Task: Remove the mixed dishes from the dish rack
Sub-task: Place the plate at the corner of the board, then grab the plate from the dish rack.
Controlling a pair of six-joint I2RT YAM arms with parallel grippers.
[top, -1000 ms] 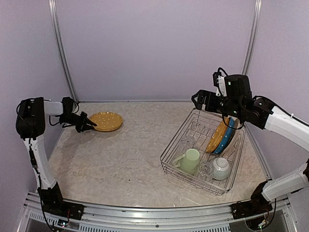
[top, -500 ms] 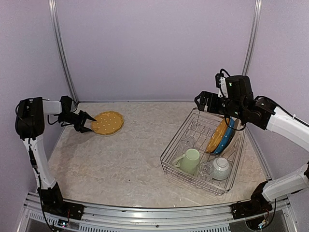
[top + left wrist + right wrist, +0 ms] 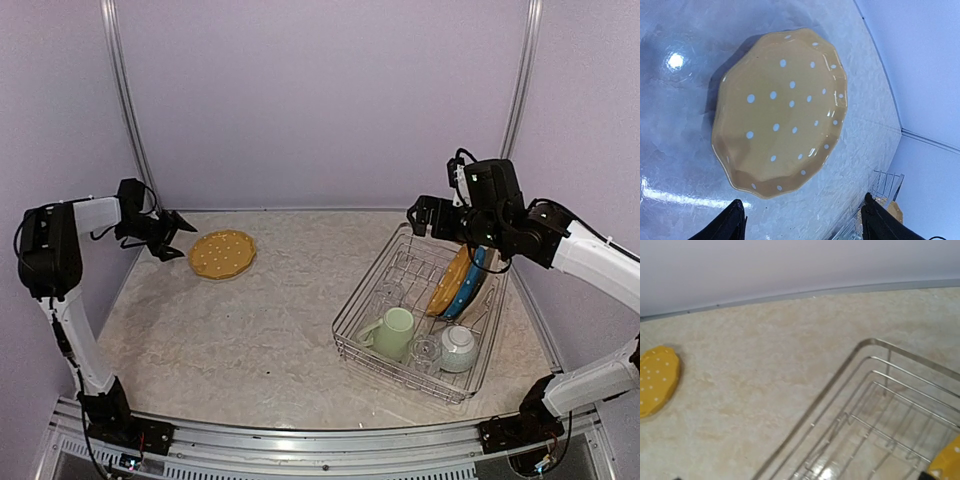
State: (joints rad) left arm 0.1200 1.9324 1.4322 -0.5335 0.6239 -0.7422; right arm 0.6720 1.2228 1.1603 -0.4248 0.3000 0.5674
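A yellow dotted plate (image 3: 221,253) (image 3: 780,110) lies flat on the table at the far left. My left gripper (image 3: 172,238) (image 3: 802,225) hovers just left of it, open, with nothing between its fingers. The dish rack (image 3: 345,312) (image 3: 840,375) stands at the right. It holds an upright yellow dotted plate (image 3: 449,282) (image 3: 947,462), a blue plate (image 3: 472,287), a pale green mug (image 3: 395,332), a clear glass (image 3: 427,350) and a small white bowl (image 3: 458,348). Above the rack's far corner, my right gripper (image 3: 415,214) is open and empty.
The enclosure's walls run close behind the flat plate and along the rack's right side. Bare marbled tabletop (image 3: 260,330) lies between the plate and the rack. The far left plate (image 3: 657,380) also shows in the right wrist view.
My left gripper opened, let go of the yellow dotted plate and drew back to the left and up. The plate lies where it was set. My right arm barely shifted.
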